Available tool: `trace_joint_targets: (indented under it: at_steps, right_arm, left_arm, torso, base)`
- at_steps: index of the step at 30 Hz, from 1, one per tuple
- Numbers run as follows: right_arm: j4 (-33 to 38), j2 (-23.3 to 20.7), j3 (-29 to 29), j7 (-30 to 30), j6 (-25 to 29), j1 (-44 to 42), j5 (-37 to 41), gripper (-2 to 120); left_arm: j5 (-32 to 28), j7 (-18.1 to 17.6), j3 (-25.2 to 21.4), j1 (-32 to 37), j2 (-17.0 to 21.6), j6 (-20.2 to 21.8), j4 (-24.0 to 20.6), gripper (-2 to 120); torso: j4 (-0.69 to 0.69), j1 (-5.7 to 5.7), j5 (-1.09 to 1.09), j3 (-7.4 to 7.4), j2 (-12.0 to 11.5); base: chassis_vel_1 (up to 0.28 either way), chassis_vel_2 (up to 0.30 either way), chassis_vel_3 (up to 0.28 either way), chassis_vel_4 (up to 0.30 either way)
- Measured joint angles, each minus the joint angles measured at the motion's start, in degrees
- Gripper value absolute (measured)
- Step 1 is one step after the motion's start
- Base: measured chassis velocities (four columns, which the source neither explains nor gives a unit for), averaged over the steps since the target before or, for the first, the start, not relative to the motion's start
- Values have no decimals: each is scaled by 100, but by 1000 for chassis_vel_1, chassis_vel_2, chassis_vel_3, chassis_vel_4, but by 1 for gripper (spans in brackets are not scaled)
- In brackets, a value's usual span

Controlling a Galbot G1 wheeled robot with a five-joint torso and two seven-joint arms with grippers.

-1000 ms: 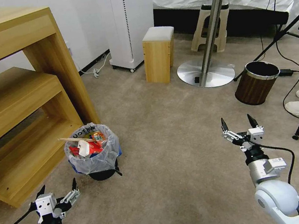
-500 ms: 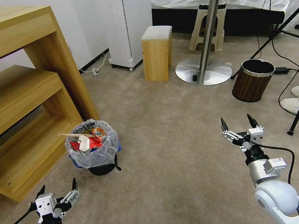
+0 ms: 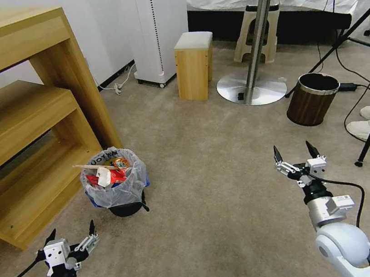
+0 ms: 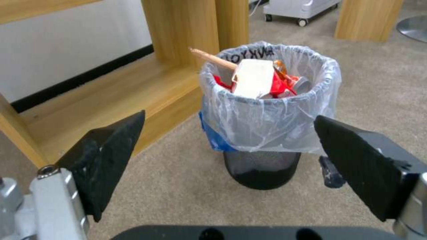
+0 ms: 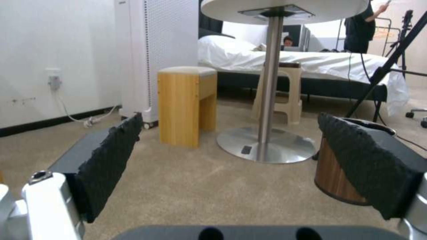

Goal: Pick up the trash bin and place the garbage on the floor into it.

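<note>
The bin (image 3: 119,189) stands upright on the floor (image 3: 217,170), its long axis vertical, mouth up, just ahead of the left gripper (image 3: 71,232), whose fingers (image 4: 106,156) are spread wide and hold nothing; through the left wrist camera the bin sits between the two fingers, apart from both. Garbage (image 4: 260,78) fills it, and a stick (image 4: 213,59) slants out over the rim toward the shelf (image 3: 19,134). The right gripper (image 3: 293,152) hangs well apart, fingers spread, empty
</note>
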Motion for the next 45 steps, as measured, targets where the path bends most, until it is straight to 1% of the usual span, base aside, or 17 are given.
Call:
trace_joint_targets:
  at_steps: [45]
  right_arm:
    - [0,0,0,0,0,0,0,100]
  left_arm:
    - [0,0,0,0,0,0,0,100]
  torso:
    - [0,0,0,0,0]
  base:
    - [0,0,0,0]
